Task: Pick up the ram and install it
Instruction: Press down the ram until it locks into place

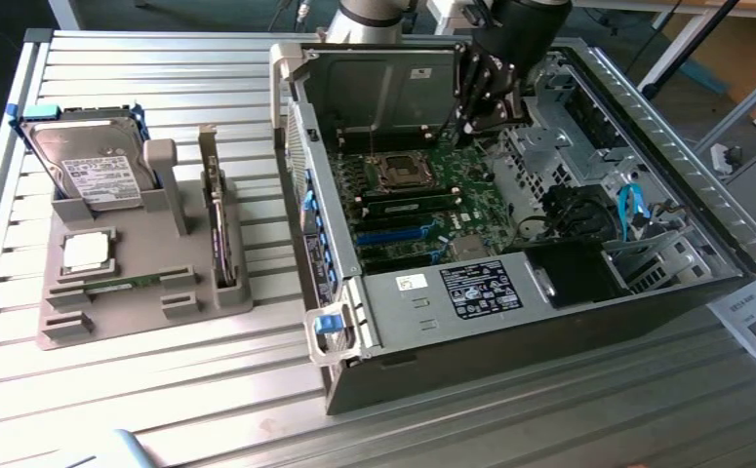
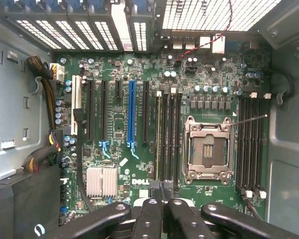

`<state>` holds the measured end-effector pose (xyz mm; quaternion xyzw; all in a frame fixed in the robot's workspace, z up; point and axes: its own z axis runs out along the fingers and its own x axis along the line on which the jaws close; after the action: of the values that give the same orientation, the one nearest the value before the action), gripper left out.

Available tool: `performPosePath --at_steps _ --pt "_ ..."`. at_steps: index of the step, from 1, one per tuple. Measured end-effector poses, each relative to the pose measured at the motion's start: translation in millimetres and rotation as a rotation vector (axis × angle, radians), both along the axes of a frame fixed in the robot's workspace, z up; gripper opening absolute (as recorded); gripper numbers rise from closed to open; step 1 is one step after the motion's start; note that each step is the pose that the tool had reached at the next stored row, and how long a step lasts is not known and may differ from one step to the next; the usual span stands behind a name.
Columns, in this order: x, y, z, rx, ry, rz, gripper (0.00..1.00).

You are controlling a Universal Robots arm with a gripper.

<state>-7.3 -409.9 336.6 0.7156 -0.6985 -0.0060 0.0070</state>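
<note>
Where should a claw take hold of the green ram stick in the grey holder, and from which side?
Take the ram stick by its upper long edge, mid-length, pinching both flat faces from above: it seems to sit on edge in the grey holder.

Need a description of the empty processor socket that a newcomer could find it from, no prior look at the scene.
Start at the open computer case on the exterior view's right and look at the green motherboard on its floor. The processor socket sits between two banks of long black memory slots. It is the only square, silver metal-framed opening there; everything beside it is long and narrow.
</note>
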Motion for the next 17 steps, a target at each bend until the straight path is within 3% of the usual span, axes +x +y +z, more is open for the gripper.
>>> performPosePath --at_steps 13,17 --pt "0.0 0.0 0.1 -0.0002 0.0001 -0.002 0.11" --pt "0.0 0.0 0.1 -0.0002 0.0001 -0.034 0.11"
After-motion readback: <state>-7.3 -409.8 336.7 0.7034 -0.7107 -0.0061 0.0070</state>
